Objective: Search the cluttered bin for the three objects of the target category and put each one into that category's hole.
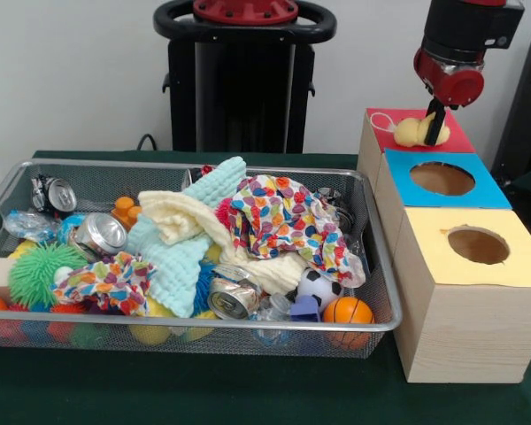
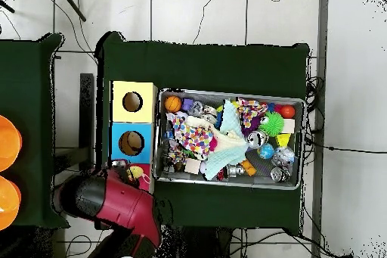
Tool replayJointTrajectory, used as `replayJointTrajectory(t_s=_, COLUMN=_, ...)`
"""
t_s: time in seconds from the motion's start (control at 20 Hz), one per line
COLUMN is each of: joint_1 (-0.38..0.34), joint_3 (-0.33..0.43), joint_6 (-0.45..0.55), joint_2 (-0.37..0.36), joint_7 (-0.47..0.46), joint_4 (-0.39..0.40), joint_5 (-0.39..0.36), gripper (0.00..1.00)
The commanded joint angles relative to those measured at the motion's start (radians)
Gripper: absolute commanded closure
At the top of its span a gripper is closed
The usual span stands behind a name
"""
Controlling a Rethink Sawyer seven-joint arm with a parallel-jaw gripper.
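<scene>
1. The red and black robot arm reaches down over the pale wooden box with the red top (image 1: 456,137), at the far end of a row of three boxes.
2. Its black gripper (image 1: 435,124) is closed on a small, soft, pale yellow toy (image 1: 411,131). The dark fingers pinch the toy from the side.
3. The toy sits right on the red top, about where the round hole should be. The toy and gripper cover the hole, so I cannot see it.
4. From above, the yellow toy (image 2: 136,171) shows beside the arm, over the red box (image 2: 140,170).
5. The wide silver wire basket (image 1: 203,329) sits next to the boxes and is full. It holds crumpled cloths, shiny cans, a green spiky ball (image 1: 37,273), a little black and white ball and an orange basketball-patterned ball (image 1: 347,310).
6. I cannot spot any other animal toy in the basket. The cloths may hide some.
7. What could go wrong: the toy is soft and puffy, so it could catch on the rim of the hole and stay on top.
8. If the gripper lets go off-centre, the toy could roll off the box or into the blue-topped box's hole (image 1: 442,178) next door.
9. The toy's fluff could also stick to a finger and get lifted up again.
</scene>
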Motion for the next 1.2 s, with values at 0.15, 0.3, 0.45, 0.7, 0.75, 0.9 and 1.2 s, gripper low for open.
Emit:
replayJointTrajectory(t_s=0.15, joint_1=-0.053, joint_3=0.158, joint_6=-0.118, joint_2=0.03, joint_7=0.143, joint_4=0.096, joint_5=0.04, gripper=1.0)
replayJointTrajectory(t_s=0.3, joint_1=-0.046, joint_3=0.159, joint_6=-0.118, joint_2=0.025, joint_7=0.156, joint_4=0.101, joint_5=0.04, gripper=1.0)
replayJointTrajectory(t_s=0.45, joint_1=-0.013, joint_3=0.142, joint_6=-0.089, joint_2=0.016, joint_7=0.187, joint_4=0.098, joint_5=0.043, gripper=1.0)
replayJointTrajectory(t_s=0.7, joint_1=0.019, joint_3=0.113, joint_6=-0.038, joint_2=-0.01, joint_7=0.21, joint_4=0.103, joint_5=0.038, gripper=1.0)
replayJointTrajectory(t_s=0.75, joint_1=0.022, joint_3=0.112, joint_6=-0.038, joint_2=-0.015, joint_7=0.21, joint_4=0.108, joint_5=0.038, gripper=1.0)
replayJointTrajectory(t_s=0.9, joint_1=0.029, joint_3=0.107, joint_6=-0.032, joint_2=-0.031, joint_7=0.211, joint_4=0.126, joint_5=0.038, gripper=1.0)
replayJointTrajectory(t_s=1.2, joint_1=0.043, joint_3=0.102, joint_6=-0.029, joint_2=-0.052, joint_7=0.216, joint_4=0.151, joint_5=0.045, gripper=1.0)
